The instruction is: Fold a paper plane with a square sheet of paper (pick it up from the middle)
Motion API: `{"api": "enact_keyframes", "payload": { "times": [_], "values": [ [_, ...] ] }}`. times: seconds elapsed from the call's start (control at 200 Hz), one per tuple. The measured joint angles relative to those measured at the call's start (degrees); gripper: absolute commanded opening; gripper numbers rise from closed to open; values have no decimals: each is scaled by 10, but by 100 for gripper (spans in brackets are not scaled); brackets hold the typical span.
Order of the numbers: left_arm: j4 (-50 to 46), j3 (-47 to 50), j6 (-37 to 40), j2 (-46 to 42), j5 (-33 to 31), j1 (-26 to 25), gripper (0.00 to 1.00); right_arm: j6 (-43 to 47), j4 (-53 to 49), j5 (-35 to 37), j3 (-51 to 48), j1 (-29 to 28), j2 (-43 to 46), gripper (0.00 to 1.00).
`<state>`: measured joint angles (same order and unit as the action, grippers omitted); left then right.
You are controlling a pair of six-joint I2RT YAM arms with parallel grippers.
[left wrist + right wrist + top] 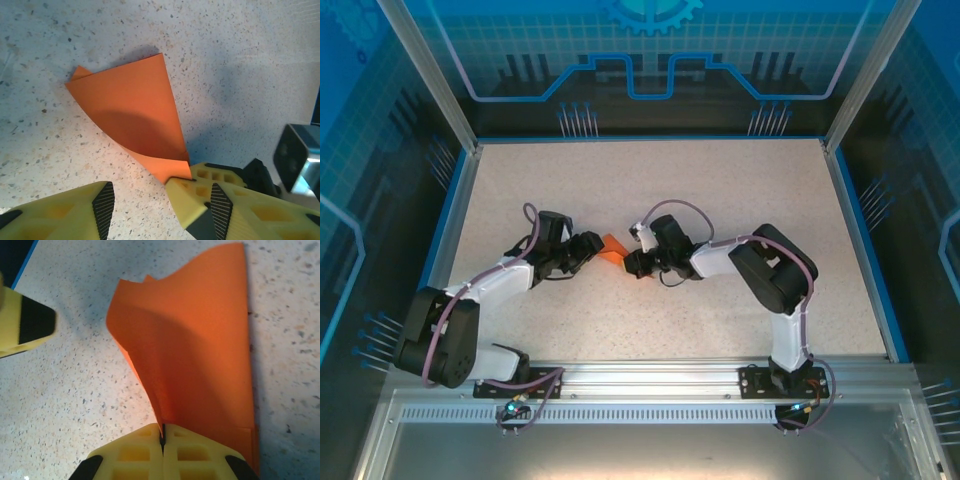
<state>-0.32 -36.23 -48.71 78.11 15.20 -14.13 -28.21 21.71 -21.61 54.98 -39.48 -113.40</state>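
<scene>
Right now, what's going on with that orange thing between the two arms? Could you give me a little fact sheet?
Surface: pale speckled table
Object: orange paper, folded into a tapering wedge with doubled layers
Position: near the table's middle, between the two grippers
Right gripper: shut, pinching the paper's side edge
Left gripper: open, holding nothing, close to the paper
Paper's lie: wide end low by the table, curling up toward the pinch

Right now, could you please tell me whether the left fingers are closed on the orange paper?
No, the left fingers stand well apart, with bare table between them rather than the orange paper.
</scene>
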Motion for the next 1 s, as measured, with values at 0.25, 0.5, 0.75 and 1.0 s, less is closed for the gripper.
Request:
{"api": "enact_keyframes", "payload": {
  "times": [0.25,0.5,0.75,1.0],
  "values": [
    [37,8,26,27,17,0,56,-79,58,-45,-8,33,-13,0],
    [71,8,47,61,27,-12,52,-142,98,-73,-21,54,-32,0],
    [98,8,54,93,27,-24,50,-214,153,-95,-32,73,-51,0],
    [115,6,54,113,28,-37,46,-275,198,-104,-49,91,-59,0]
  ]
}}
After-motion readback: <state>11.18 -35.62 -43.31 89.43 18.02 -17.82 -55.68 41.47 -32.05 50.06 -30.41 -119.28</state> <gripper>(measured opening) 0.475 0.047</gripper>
